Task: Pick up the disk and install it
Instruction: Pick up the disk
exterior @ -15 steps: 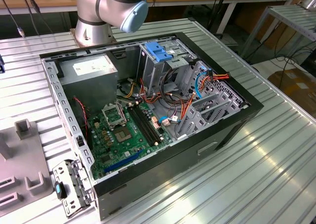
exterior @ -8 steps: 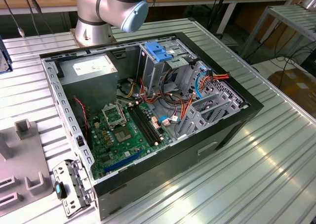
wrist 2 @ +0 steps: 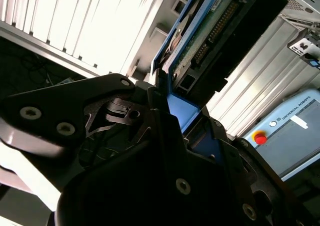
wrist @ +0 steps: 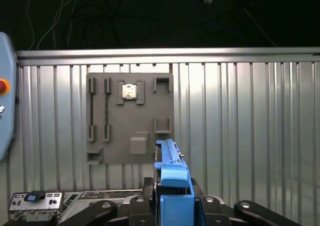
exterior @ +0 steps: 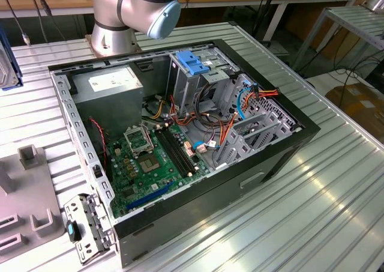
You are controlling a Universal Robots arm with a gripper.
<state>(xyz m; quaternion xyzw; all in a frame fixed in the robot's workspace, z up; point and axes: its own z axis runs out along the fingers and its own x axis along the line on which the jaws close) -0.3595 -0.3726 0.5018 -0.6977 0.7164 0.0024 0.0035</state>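
looking like the carry stage: tool [wrist: 172, 209] clamping tight on the disk [wrist 2: 215, 30], holding it edge-on with the blue rail [wrist: 172, 181] showing, hanging over the ribbed table [wrist: 250, 116] near the grey fixture plate [wrist: 130, 118]. not sitting in the open pc case [exterior: 282, 155] yet. probably needing those rails lined up square with the drive cage [exterior: 189, 89] under the blue latch [exterior: 193, 63], going in straight, and minding the loose cables [exterior: 210, 107] crowding right beside it.
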